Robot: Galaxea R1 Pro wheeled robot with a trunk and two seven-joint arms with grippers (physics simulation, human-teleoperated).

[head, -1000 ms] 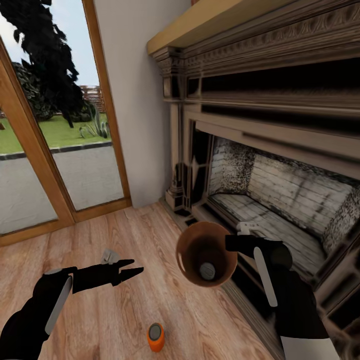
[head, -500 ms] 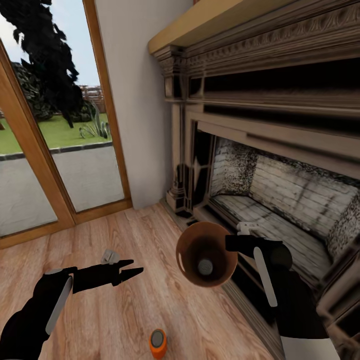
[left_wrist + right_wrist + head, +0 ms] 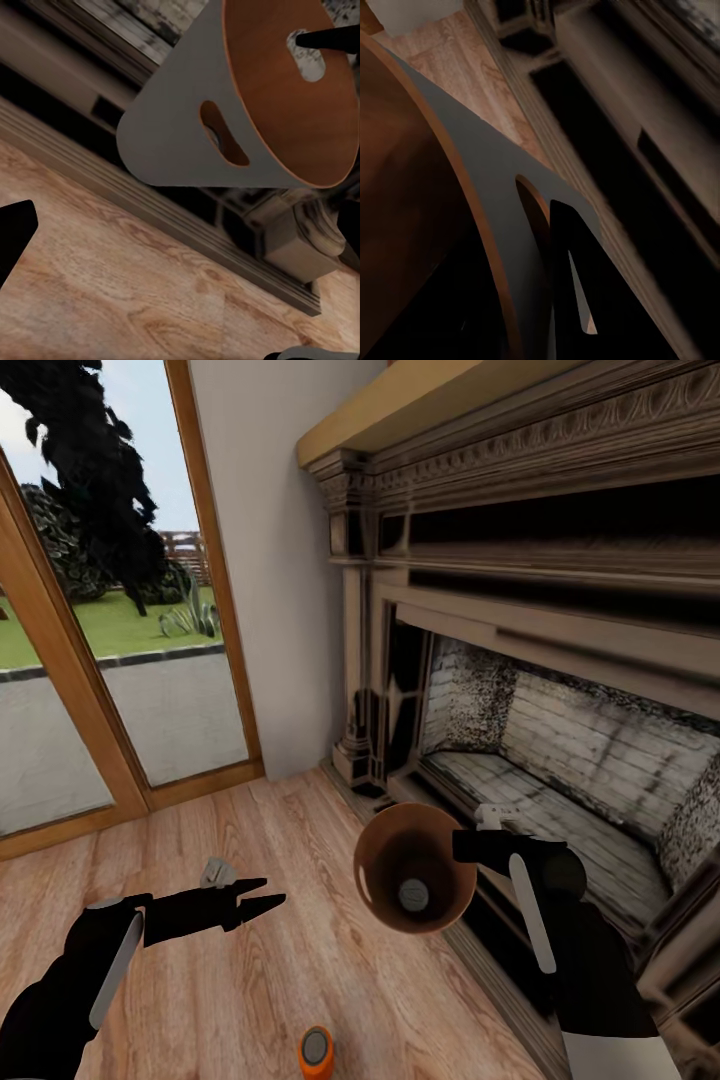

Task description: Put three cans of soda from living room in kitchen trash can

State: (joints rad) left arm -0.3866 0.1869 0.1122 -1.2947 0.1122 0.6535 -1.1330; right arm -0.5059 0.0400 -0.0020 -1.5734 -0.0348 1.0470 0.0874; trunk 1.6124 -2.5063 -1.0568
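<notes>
Left tool hangs low over the wood floor, its two dark fingers slightly apart and holding nothing, pointing toward the bin. Below it and a little to its right, at the bottom edge of the head view, an orange soda can stands upright on the floor, long axis vertical, grey top facing up. It lies nearer the left arm than the right, and nothing stands between that tool and the can, so a reach down toward the robot's base looks like the coming move.

Further right, the trash can is held off the floor, tipped so its brown mouth faces the head camera. A second soda can rests inside, at its bottom. The right tool is clamped on the bin's wall, one finger inside and the other outside, beside the handle slot, as the right wrist view shows.

Behind the bin runs the fireplace with its raised hearth edge close to the bin's far side. A glass door stands at far left.
</notes>
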